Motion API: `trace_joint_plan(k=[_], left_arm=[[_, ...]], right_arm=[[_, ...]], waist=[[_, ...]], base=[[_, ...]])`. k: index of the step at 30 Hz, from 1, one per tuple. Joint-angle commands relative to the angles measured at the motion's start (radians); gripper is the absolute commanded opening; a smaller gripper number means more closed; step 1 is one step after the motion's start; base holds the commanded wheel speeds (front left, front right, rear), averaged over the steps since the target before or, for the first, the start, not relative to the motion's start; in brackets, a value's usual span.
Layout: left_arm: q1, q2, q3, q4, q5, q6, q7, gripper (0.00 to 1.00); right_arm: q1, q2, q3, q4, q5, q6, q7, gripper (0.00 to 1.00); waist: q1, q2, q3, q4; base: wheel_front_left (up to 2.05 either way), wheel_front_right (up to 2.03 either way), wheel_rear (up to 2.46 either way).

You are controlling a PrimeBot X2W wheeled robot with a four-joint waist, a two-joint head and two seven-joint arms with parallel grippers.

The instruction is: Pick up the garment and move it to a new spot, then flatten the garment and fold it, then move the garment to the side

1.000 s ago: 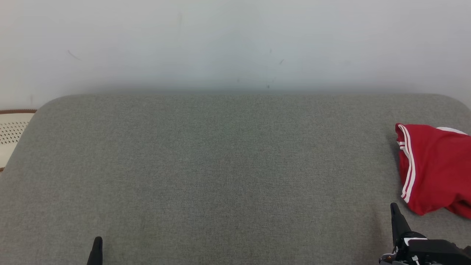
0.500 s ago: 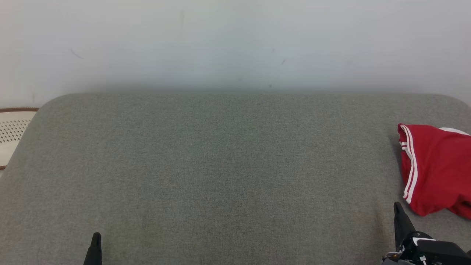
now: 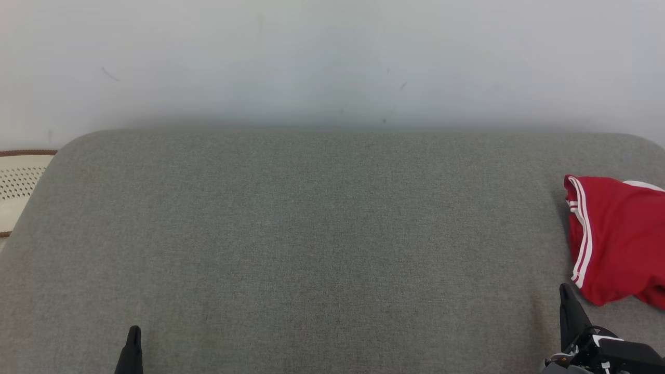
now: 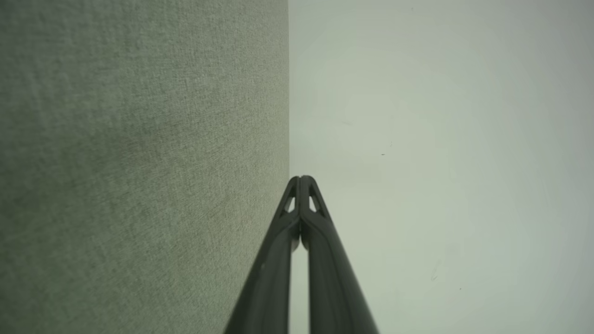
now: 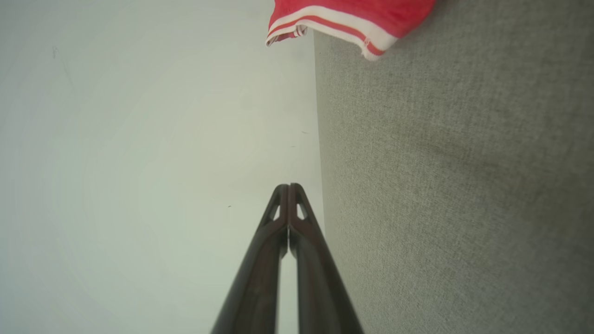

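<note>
Camera shifted, garment (image 3: pixel 618 239) right, perhaps basket (image 3: pixel 18 187) left

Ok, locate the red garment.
In the head view the red garment lies at the right edge of the grey surface, just beyond the right tool.

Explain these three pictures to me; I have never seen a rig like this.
This is a wheeled robot with two arms, each ending in a hand of two long dark fingers. The wide picture comes from a camera on its head, looking down at a grey fabric-covered surface before a pale wall. The left hand shows at lower left, the right hand at lower right. The other two pictures come from cameras on each wrist, looking along that hand's fingers. A crumpled red garment with white striped trim lies on the surface's right side, just beyond the right hand. Both hands are shut and hold nothing.
</note>
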Motion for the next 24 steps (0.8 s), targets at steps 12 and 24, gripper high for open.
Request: trace_joint_plan(k=[12,24], left_arm=[[-0.006,0.004,0.004,-0.004,-0.005,-0.003,0.002,0.0],[-0.006,0.004,0.004,-0.004,-0.005,-0.003,0.002,0.0]], right_arm=[[0.012,0.003,-0.001,-0.001,0.002,0.0,0.0,0.0],[0.012,0.003,-0.001,-0.001,0.002,0.0,0.0,0.0]], waist=[[0.0,-0.0001,0.0,0.0],[0.0,-0.0001,0.0,0.0]], base=[[0.0,0.0,0.0],[0.0,0.0,0.0]])
